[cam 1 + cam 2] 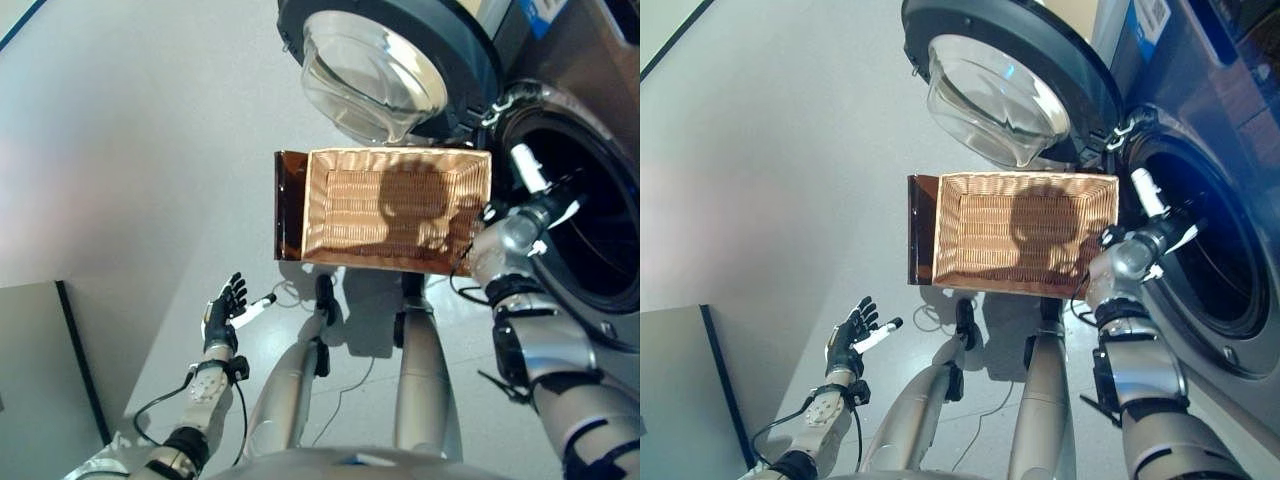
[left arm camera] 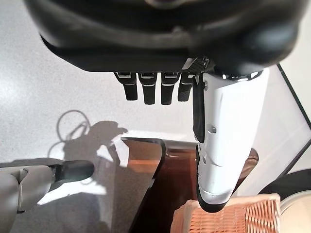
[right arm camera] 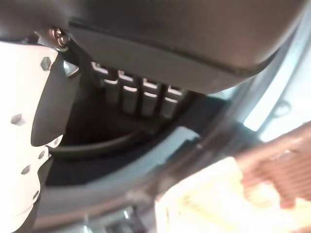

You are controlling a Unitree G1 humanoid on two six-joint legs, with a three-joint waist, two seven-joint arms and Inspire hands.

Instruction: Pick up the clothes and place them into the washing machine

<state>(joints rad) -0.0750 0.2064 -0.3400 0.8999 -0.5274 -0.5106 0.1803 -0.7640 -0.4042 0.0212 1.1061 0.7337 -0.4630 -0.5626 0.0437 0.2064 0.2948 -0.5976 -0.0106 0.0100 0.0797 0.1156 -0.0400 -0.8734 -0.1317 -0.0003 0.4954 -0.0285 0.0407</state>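
Note:
The shallow wicker basket rests on the low dark brown box and shows bare wicker inside, with no clothes in it. The washing machine's dark drum opening is just right of the basket. My right hand is at the near rim of that opening, beside the basket's right end, with straight fingers pointing into the drum and holding nothing. My left hand hangs low over the floor, left of the basket, open and empty, and its white-covered thumb shows in the left wrist view.
The washing machine's round glass door stands swung open behind the basket. A grey panel with a dark edge stands at the lower left. Light grey floor spreads to the left of the basket.

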